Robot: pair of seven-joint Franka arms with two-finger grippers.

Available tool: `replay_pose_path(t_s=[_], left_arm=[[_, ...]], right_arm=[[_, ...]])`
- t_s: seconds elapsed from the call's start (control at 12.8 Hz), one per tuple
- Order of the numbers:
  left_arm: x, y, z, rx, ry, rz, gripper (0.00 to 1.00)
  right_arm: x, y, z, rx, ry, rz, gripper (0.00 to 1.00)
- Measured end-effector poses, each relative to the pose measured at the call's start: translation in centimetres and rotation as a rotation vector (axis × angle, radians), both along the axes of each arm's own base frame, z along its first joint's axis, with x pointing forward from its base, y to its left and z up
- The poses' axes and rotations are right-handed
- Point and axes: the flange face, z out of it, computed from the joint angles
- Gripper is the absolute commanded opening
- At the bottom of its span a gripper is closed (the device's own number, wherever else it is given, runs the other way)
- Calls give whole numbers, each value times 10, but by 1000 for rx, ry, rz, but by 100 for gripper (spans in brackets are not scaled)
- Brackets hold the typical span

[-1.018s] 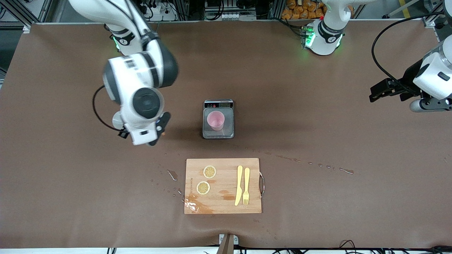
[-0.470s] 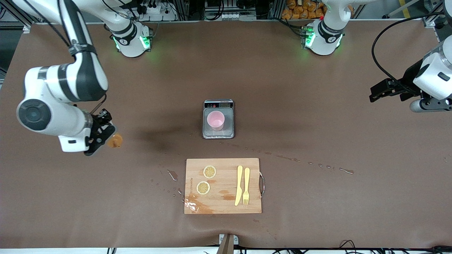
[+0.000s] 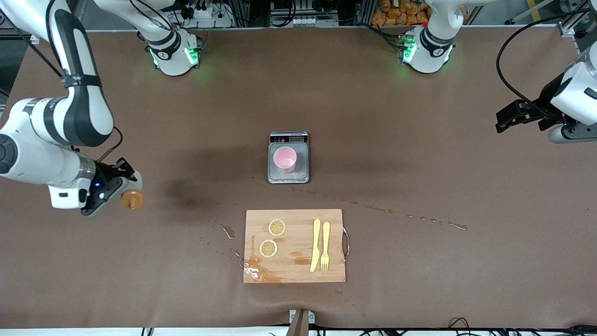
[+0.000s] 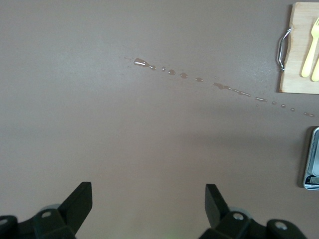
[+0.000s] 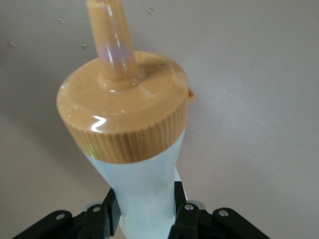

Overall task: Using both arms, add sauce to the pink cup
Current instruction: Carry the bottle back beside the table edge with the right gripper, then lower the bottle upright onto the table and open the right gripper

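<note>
While the right gripper (image 3: 122, 192) clamps the sauce bottle (image 3: 131, 199) above bare table at the right arm's end, the pink cup (image 3: 285, 158) stands on the grey scale (image 3: 303, 173) — well apart. The left gripper (image 4: 148, 201) waits with fingers spread wide, empty.

Right arm reaching out over its end of table, right gripper (image 3: 116, 189) clamping fingers (image 5: 107, 214) on sauce bottle (image 5: 124, 129). Left arm waiting at own end, left gripper (image 4: 148, 205) hanging, jaws standing wide apart.
</note>
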Motion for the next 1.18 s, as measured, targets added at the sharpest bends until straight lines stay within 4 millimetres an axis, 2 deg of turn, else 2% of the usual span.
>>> replay_pose_path(t_s=[0.31, 0.47, 0.71, 0.94, 1.18], left_arm=[[-1, 0, 1, 0, -1, 0, 100], [-1, 0, 1, 0, -2, 0, 100], [1, 0, 0, 41, -10, -9, 100], [0, -4, 0, 54, -11, -19, 100], [0, -4, 0, 54, -12, -18, 100]], right_arm=[[9, -45, -30, 115, -82, 38, 0], [14, -61, -44, 116, -123, 88, 0], [22, -66, -67, 156, -204, 165, 0], [24, -70, -99, 242, -251, 208, 0], [23, -73, -112, 254, -249, 217, 0]])
